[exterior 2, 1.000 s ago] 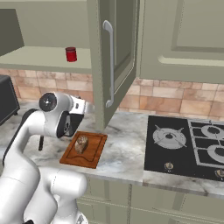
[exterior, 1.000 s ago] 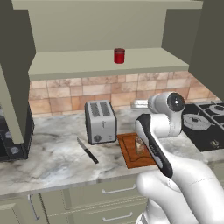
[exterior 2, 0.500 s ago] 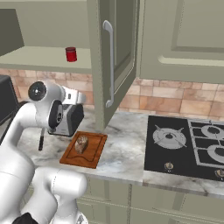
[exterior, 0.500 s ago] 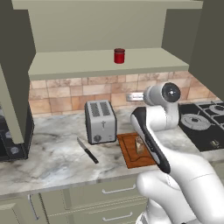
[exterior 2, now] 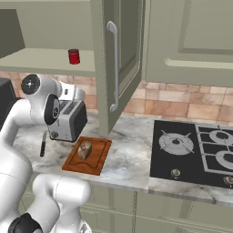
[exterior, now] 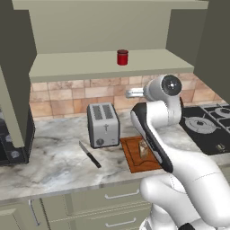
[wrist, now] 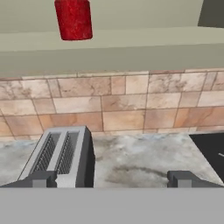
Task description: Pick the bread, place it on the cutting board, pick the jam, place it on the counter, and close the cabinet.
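The red jam (exterior: 122,57) stands on the inner shelf of the open cabinet (exterior: 81,67); it is also the jam (exterior 2: 74,56) and the jam (wrist: 73,19) at the top of the hand view. The bread (exterior: 143,148) lies on the cutting board (exterior: 134,161), seen again as bread (exterior 2: 84,149) on the cutting board (exterior 2: 98,159). My gripper (exterior: 131,93) hangs open and empty above the counter (exterior: 54,161), below the shelf and to the right of the jam. In the hand view the gripper (wrist: 111,180) points at the tiled wall.
A silver toaster (exterior: 103,125) stands left of the board, with a black knife (exterior: 90,154) in front of it. The black stovetop (exterior 2: 195,152) lies to the right. The cabinet's open right door (exterior 2: 116,63) juts out over the counter (exterior 2: 127,159).
My arm has lifted the open gripper up from over the cutting board and moved it left, still facing the back wall. The bread and jam stayed put.
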Motion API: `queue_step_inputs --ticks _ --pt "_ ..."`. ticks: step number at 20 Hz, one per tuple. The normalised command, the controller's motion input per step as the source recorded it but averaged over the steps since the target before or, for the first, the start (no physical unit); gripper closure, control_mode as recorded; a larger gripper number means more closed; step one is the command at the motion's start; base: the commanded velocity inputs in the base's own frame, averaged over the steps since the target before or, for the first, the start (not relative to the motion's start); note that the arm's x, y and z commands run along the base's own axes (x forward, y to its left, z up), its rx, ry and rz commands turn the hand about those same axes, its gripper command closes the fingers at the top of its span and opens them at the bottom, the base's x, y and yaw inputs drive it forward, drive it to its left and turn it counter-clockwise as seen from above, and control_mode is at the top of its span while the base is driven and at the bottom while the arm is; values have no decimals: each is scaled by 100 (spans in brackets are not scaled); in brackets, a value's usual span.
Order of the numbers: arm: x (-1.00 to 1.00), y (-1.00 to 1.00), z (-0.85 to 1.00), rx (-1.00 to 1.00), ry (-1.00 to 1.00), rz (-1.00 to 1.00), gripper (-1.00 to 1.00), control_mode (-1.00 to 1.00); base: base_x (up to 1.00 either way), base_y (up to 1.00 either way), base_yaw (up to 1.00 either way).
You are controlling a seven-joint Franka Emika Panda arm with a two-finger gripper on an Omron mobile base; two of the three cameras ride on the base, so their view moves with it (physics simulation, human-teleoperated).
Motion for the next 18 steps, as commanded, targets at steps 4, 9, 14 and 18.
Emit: queue_step_inputs --ticks 4,9,14,18 --pt "0 3 29 0 2 0 -100 -100 0 0 0" --pt "0 0 13 0 0 0 -100 -100 0 0 0" --pt "0 4 4 -1 0 0 -100 -100 0 0 0" --pt "0 12 6 -2 0 2 -100 -100 0 0 0"
